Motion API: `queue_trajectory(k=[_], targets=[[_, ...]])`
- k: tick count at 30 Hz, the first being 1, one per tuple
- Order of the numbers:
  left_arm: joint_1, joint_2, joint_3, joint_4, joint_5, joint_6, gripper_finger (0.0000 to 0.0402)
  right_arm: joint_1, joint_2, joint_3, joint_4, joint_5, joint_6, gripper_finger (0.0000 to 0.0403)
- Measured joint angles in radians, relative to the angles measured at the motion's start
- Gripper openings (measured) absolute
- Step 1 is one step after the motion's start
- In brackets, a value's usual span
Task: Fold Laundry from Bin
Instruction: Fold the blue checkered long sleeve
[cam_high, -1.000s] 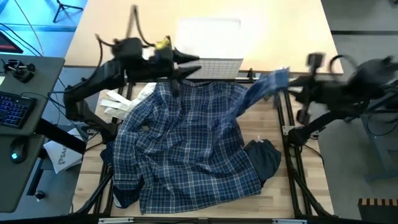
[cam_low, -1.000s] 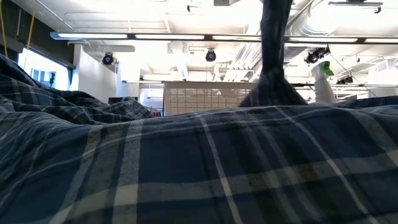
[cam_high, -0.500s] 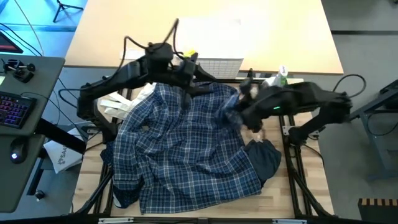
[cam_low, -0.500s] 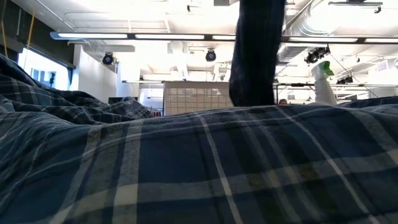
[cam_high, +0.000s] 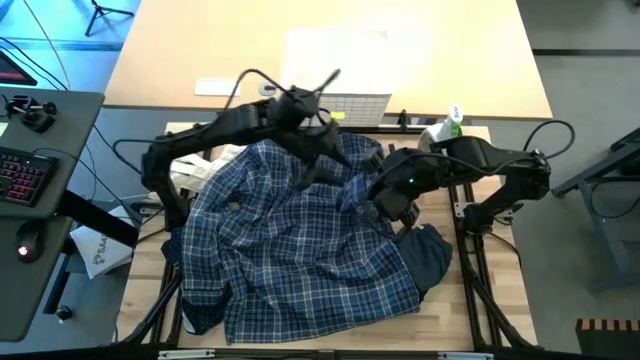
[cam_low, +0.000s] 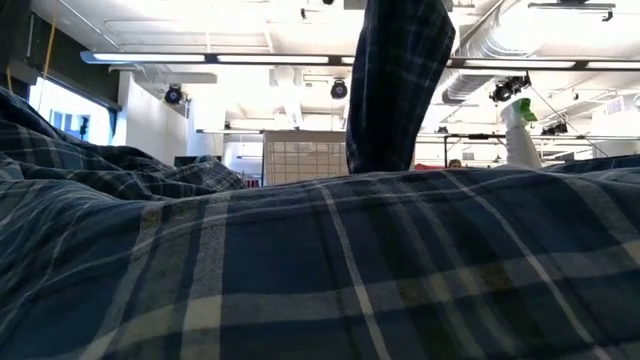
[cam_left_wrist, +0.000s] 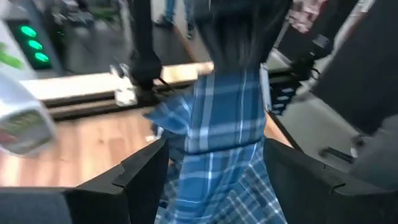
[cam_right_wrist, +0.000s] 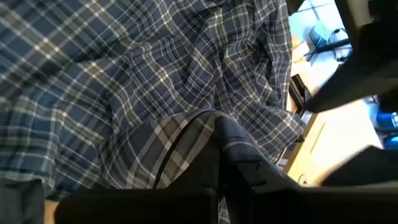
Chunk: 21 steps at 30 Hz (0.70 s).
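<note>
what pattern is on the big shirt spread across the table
Blue-and-white plaid; the shirt shows best in the high view.

Overhead and table-level views share the plaid shirt (cam_high: 300, 240).

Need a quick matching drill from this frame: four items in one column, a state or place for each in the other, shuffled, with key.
Things:
1. left gripper
2. right gripper
3. plaid shirt
4. bin

States or places:
A. white lattice sides, at the table's far edge
B. shut on a fold of plaid cloth
C. spread over the middle of the table
D. fingers apart, plaid cloth between them, above the shirt's far edge

Pairs: 1-D, 2-B, 3-C, 4-A
</note>
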Motion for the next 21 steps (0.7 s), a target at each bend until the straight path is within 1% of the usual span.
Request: queue_trajectory(k=[2, 4, 8, 9, 12, 14, 17, 19, 21], targets=[[-0.002, 0.026, 0.000, 0.008, 0.024, 0.005, 0.0251, 0.000, -0.006, 0.000, 0.000, -0.002, 0.023, 0.0000], [-0.009, 0.053, 0.000, 0.053, 0.042, 0.003, 0.0251, 0.000, -0.012, 0.000, 0.000, -0.003, 0.048, 0.0000], [-0.012, 0.081, 0.000, 0.120, 0.067, -0.044, 0.0251, 0.000, -0.012, 0.000, 0.000, -0.010, 0.107, 0.0000], [-0.011, 0.083, 0.000, 0.127, 0.097, -0.047, 0.0251, 0.000, -0.012, 0.000, 0.000, -0.018, 0.125, 0.0000], [-0.010, 0.081, 0.000, 0.144, 0.248, -0.046, 0.0248, 0.000, -0.012, 0.000, 0.000, -0.043, 0.182, 0.0000], [-0.019, 0.080, 0.000, 0.141, 0.296, -0.047, 0.0241, 0.000, -0.012, 0.000, -0.001, -0.044, 0.218, 0.0000], [-0.031, 0.081, 0.000, 0.130, 0.299, -0.045, 0.0214, 0.000, -0.012, 0.000, -0.001, -0.045, 0.271, 0.0000], [-0.037, 0.081, 0.000, 0.135, 0.282, -0.045, 0.0184, 0.000, -0.012, 0.000, -0.002, -0.061, 0.303, 0.0000], [-0.044, 0.081, 0.000, 0.137, 0.255, -0.039, 0.0146, 0.000, -0.012, 0.000, -0.003, -0.104, 0.354, 0.0000]])
